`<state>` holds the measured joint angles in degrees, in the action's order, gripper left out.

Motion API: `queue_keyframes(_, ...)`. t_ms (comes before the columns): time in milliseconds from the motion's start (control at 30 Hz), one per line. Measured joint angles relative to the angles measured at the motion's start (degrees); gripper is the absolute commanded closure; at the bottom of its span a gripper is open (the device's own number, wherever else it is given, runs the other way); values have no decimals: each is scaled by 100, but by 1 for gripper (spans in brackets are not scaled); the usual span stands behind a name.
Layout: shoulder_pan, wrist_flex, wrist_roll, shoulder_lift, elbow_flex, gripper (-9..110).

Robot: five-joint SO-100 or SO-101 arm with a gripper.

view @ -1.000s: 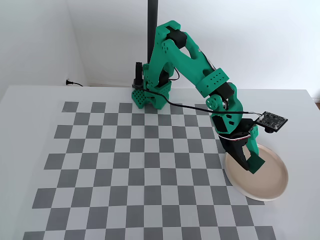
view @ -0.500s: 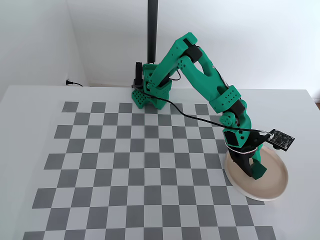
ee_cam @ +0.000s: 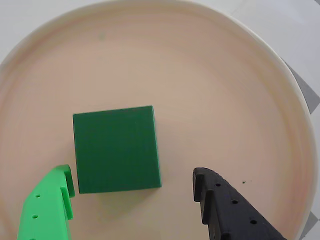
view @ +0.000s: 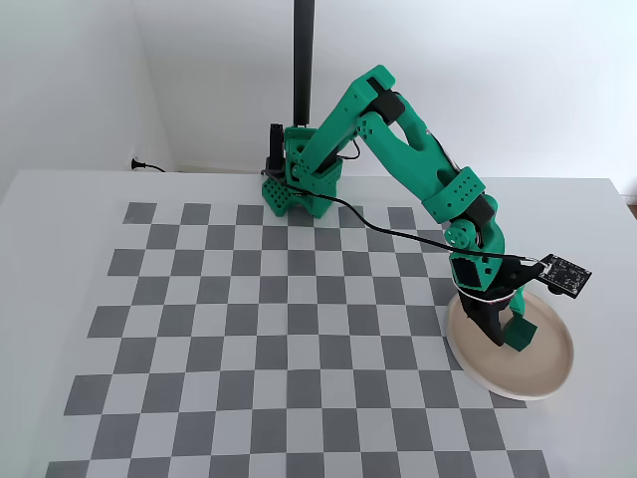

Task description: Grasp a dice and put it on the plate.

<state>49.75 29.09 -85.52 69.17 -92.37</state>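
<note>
The dice, a plain dark green cube, lies flat on the beige-pink plate in the wrist view, a little left of its middle. My gripper is open around the cube's near edge. The bright green finger sits right beside the cube's lower left corner. The black finger stands well clear to its right. In the fixed view the gripper is low over the plate at the checkerboard's right edge, and there I can tell the cube from the green finger.
The grey and white checkerboard mat covers the table left of the plate. The arm's green base and a black pole stand at the back. The plate's rim lies close to the mat's right edge.
The arm has stretched out to the right and come down over the plate. The jaws have spread, and the cube now rests on the plate.
</note>
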Motion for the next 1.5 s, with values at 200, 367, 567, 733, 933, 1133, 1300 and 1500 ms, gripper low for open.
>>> queue_keyframes(200,0,598,0,686,0,82)
queue_keyframes(367,0,923,0,1819,-255,86)
queue_keyframes(567,-79,1354,53,3226,-888,100)
queue_keyframes(733,-448,1371,220,4324,-1644,106)
queue_keyframes(933,-949,1371,466,5599,-2725,106)
queue_keyframes(1133,-1503,1195,949,6557,-3647,106)
queue_keyframes(1300,-1942,1037,1389,7189,-4280,106)
queue_keyframes(1500,-2540,914,1960,7937,-4966,106)
